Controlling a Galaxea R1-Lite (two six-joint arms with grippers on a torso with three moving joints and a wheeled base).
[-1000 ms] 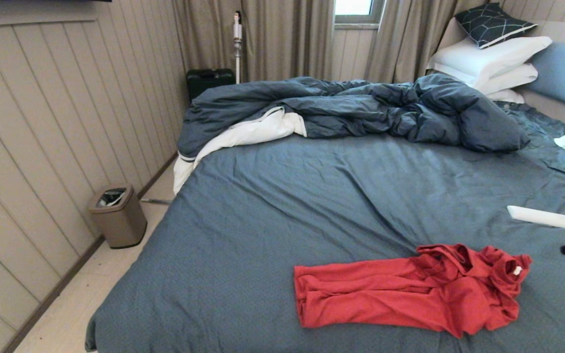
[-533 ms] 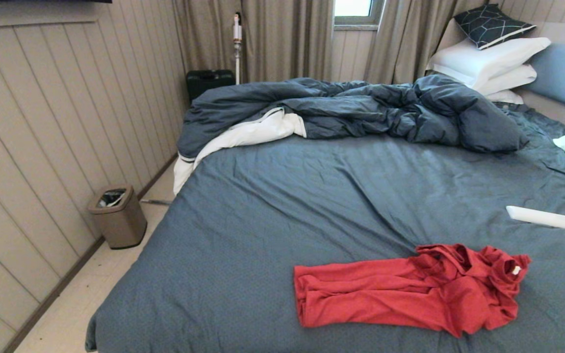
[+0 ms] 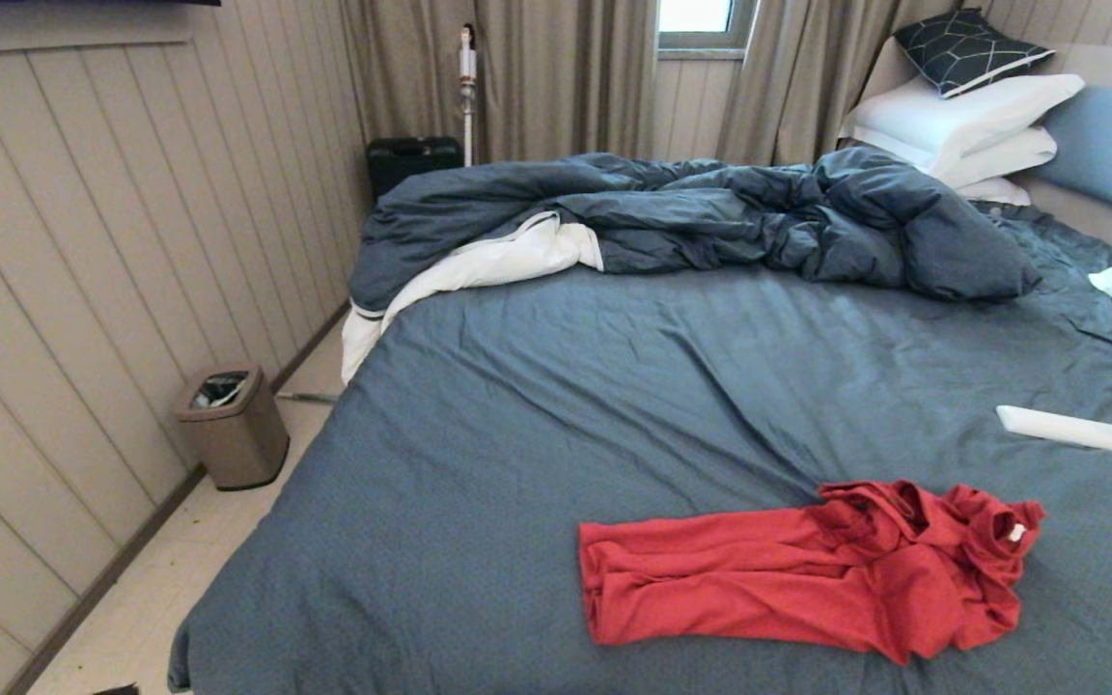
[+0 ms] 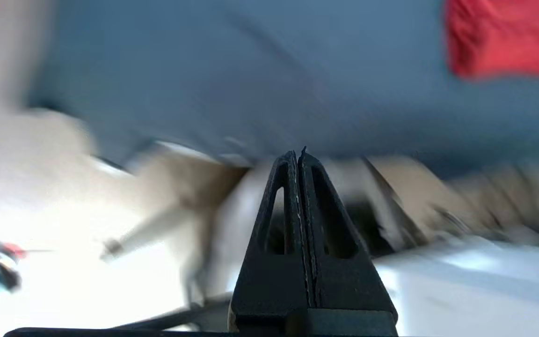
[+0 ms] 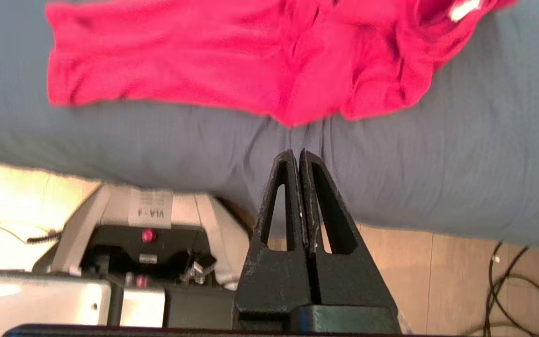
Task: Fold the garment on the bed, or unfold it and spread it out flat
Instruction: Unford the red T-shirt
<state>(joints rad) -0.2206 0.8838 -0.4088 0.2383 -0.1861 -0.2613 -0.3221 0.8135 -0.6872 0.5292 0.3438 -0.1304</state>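
Here, both hands (image 4: pixel 299 157) (image 5: pixel 299 157) fully closed, empty, off the garment (image 3: pixel 797 574).

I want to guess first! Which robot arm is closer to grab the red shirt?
Probably the right. The right gripper, shut, points at the bed edge just short of the red shirt. The left gripper, also shut, sees only a corner of the shirt.

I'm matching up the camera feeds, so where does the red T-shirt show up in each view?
Head view: red T-shirt lies crumpled on the bed, lower right.
Left wrist view: only a red edge, top right corner.
Right wrist view: across the top, beyond the shut right gripper.
Shared landmark: the slate-blue sheet.
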